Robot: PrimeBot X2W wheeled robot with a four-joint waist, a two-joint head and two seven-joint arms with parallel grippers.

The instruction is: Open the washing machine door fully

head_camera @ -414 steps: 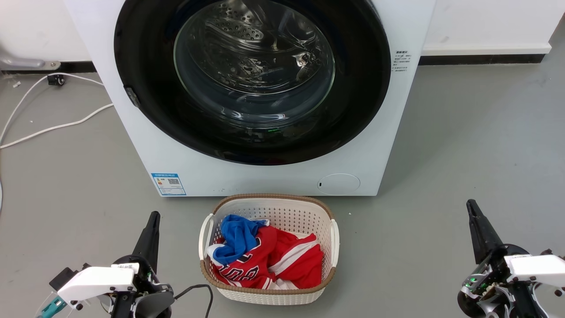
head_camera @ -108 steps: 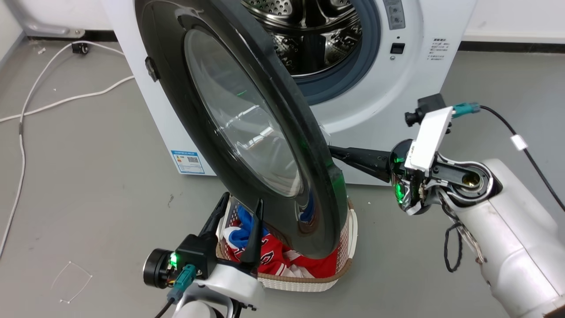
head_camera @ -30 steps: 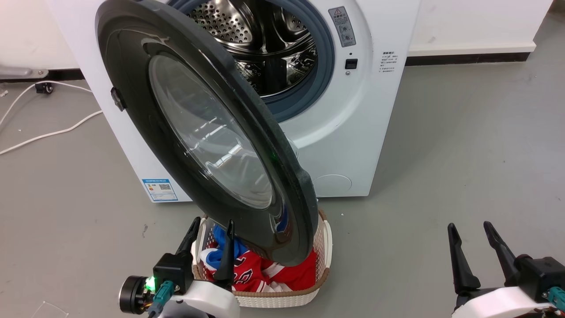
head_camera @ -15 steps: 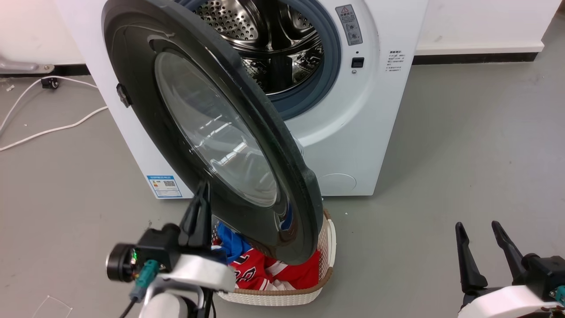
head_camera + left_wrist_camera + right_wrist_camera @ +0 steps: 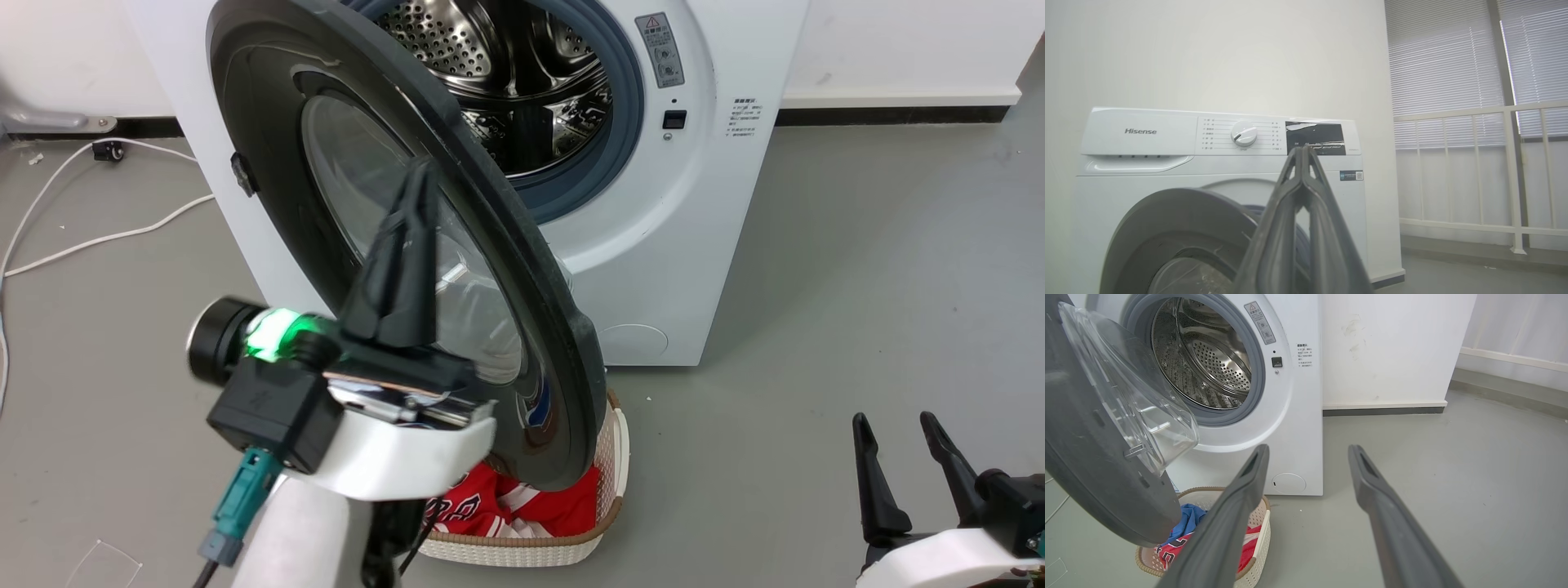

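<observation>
The left pincer (image 5: 423, 167), its 2 dark fingers clenched on nothing, hangs before the clear bulging glass of the round glossy black washing machine door (image 5: 261, 106), which stands roughly half open. A push there could skid off the slick curve. Right of that pincer, the white boxy washing machine (image 5: 653, 269) shows its perforated steel drum (image 5: 522, 73). Below, the door's rim overhangs a white lattice plastic basket (image 5: 611, 457) and might snag it. The right pincer (image 5: 894, 420) sits released, well apart.
</observation>
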